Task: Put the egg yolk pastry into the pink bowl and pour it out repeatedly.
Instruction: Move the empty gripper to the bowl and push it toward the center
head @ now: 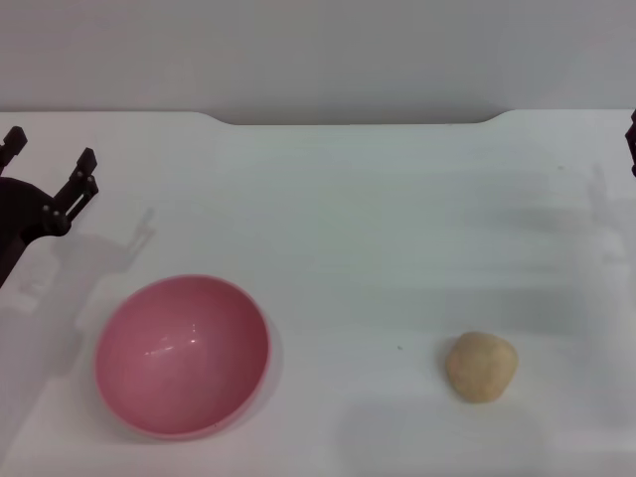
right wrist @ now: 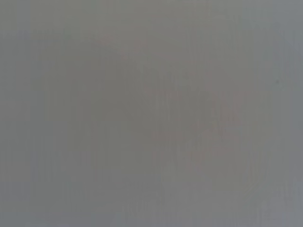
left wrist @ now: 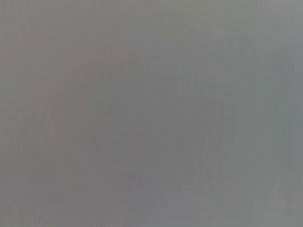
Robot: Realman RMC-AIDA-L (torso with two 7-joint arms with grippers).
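2 grippers sit at the edges of the white table (head: 378, 199), neither touching anything. Over the left edge, the left gripper (head: 50, 159) hangs with its dark fingers (head: 83, 164) spread wide and nothing between them. Only a sliver of the right gripper (head: 631, 144) shows at the far right edge, too little to tell how its fingers stand. Nearer the front, the pink bowl (head: 182, 355) rests upright on the left side. Well apart to the right, the egg yolk pastry (head: 481, 367) lies alone on the tabletop. Both wrist views show only plain grey.
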